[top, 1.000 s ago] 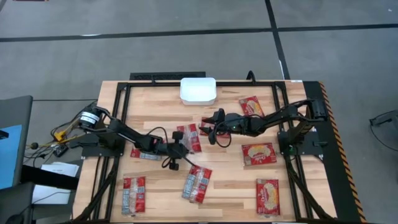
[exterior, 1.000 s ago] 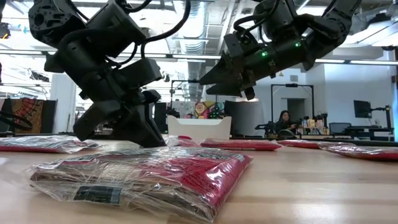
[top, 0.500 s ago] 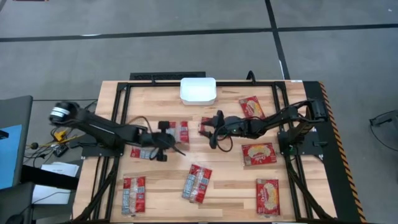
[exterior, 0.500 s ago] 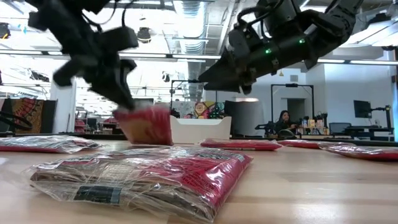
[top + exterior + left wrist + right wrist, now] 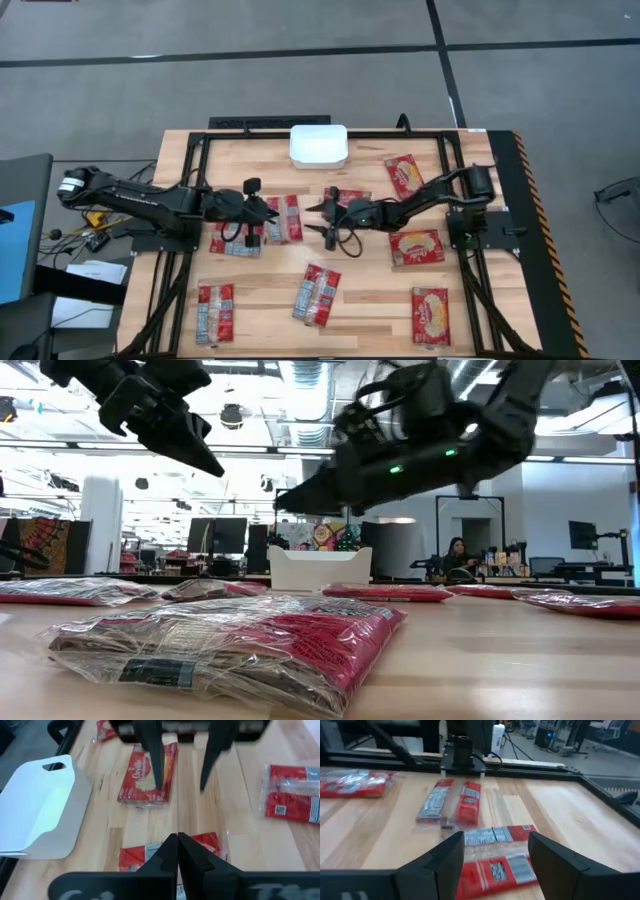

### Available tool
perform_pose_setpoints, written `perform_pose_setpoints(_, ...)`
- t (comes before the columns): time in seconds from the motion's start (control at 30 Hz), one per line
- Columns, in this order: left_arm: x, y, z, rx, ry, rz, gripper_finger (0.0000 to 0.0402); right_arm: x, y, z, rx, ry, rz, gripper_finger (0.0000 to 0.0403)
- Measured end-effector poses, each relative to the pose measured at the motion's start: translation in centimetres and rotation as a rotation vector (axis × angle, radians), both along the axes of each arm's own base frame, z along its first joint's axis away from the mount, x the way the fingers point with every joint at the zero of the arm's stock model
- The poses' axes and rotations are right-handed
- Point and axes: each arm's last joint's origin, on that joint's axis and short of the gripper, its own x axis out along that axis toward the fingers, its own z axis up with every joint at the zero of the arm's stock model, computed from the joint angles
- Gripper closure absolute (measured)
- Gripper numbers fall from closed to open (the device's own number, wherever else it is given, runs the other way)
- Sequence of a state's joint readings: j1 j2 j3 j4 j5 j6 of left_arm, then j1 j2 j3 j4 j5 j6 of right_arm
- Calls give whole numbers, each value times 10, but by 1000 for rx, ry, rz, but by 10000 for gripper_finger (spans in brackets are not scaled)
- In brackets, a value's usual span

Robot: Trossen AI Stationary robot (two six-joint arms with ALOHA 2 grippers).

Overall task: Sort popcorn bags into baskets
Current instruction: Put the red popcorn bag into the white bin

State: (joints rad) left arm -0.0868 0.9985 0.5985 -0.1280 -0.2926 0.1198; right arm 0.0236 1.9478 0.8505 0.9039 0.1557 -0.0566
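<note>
Left gripper (image 5: 270, 214): jaws pressed together, empty. Right gripper (image 5: 313, 215): jaws spread, popcorn bag (image 5: 284, 217) just ahead of its tips. Straddle the bag's short width, close firmly, then carry to basket (image 5: 318, 145).

White basket (image 5: 318, 145) sits at the desk's far edge, nothing visible in it. Red popcorn bags (image 5: 415, 247) lie flat, scattered across the desk: two by my left claw (image 5: 268, 212), one under my right claw (image 5: 322, 213), three along the near edge
</note>
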Motion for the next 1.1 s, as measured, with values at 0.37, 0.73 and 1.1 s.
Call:
perform_pose_setpoints(0.37,9,-7,-20,-124,106,7,363,7,-3,-6,40,144,-102,174)
perform_pose_setpoints(0.73,47,-26,-78,-74,266,-132,211,-19,-8,41,20,254,-273,206)
perform_pose_setpoints(1.1,54,-24,-117,1,409,-45,308,-21,-9,51,44,216,-278,224)
